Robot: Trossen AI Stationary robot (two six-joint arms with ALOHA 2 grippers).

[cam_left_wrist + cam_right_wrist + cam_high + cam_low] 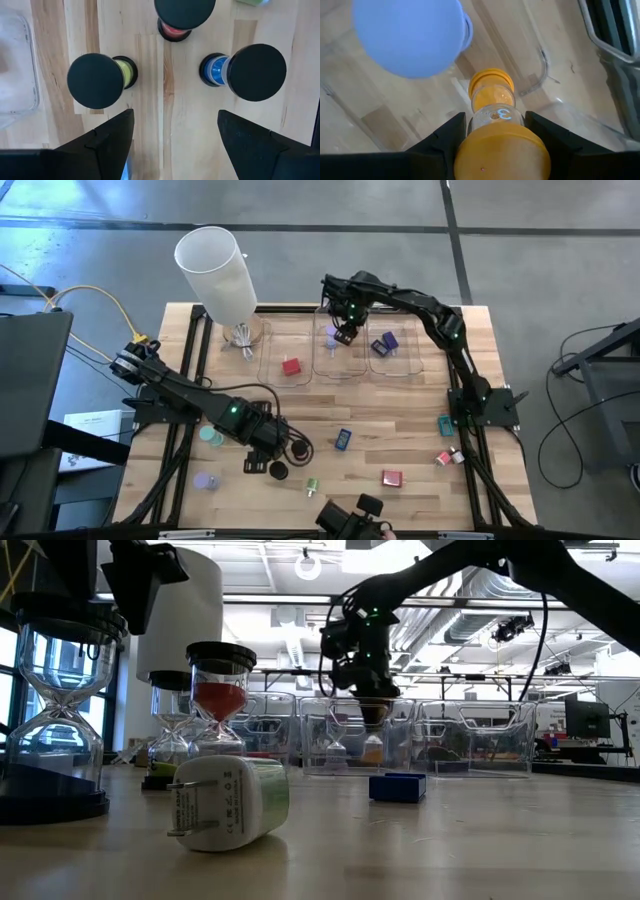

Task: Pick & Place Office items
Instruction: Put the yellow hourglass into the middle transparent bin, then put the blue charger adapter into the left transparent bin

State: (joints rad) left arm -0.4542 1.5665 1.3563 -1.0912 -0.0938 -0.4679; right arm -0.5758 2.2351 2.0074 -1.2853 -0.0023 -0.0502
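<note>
My right gripper (345, 332) hangs over the middle clear tray (340, 365), shut on an orange-capped hourglass (492, 107). A lavender-capped hourglass (410, 37) stands beside it in that tray. My left gripper (175, 120) hovers open, pointing down over three black-capped hourglasses that stand on the table: a yellow-green one (97, 80), a red one (184, 15) and a blue one (250, 72). It touches none of them. In the high view the left gripper (275, 442) is at the table's near left. My right gripper pinches the orange hourglass at its upper end, one finger (452, 132) on each side of the top cap (500, 150). The fingers come from above, pointing down. The hourglass hangs upright below them, its lower cap (491, 80) inside the tray; whether it touches the floor I cannot tell.
Three clear trays stand in a row at the far side; the left one holds a red block (291, 366), the right one a purple piece (385, 342). A white cylinder (220, 275) stands far left. Small pieces lie scattered near: blue (343, 439), red (391, 478), green (311, 485), teal (445, 423).
</note>
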